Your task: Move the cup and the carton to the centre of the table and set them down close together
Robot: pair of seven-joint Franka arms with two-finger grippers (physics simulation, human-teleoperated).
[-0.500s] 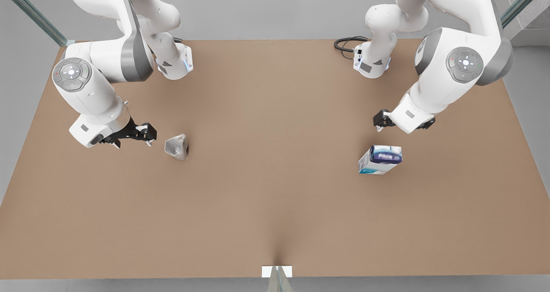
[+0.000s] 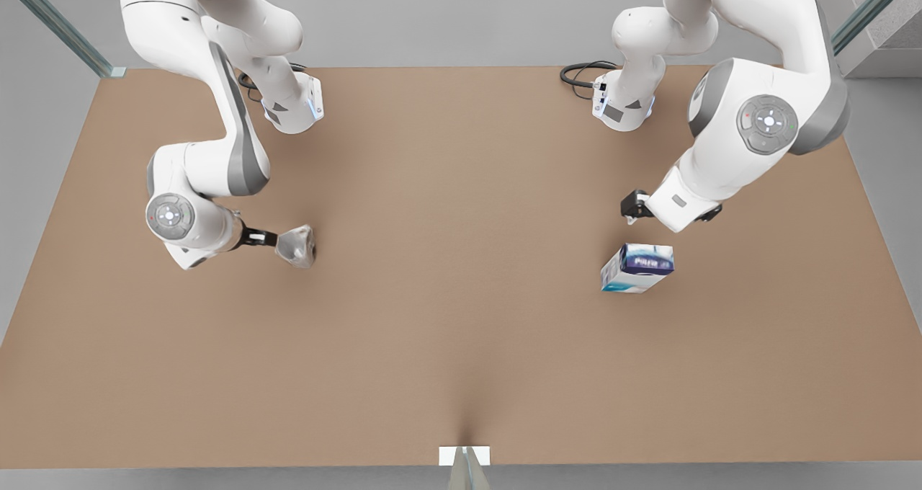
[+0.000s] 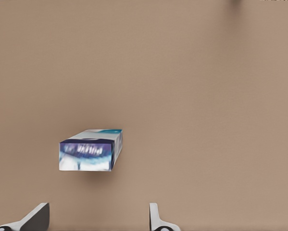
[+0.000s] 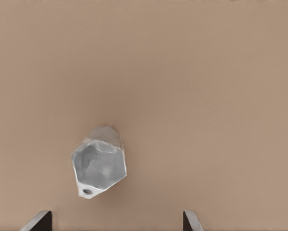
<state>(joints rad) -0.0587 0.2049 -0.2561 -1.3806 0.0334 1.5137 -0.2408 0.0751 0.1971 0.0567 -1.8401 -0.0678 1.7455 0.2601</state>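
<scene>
tan tabletop, the table (image 2: 461, 360), is stretching plain under both arms in the front view, where the cup (image 2: 296, 246) is sitting toward that view's left with the right gripper (image 2: 261, 238) just beside it, and the carton (image 2: 637, 267) is lying well apart toward that view's right, near the left gripper (image 2: 634, 206). left wrist view is looking down on the carton (image 3: 91, 149) with the fingers (image 3: 35, 217) spread wide and nothing between them, while the right wrist view is showing the cup (image 4: 99, 167) ahead of equally wide fingers (image 4: 38, 221). i'd judge both arms are in the approach step, and the next move is calling for straddling and closing.
</scene>
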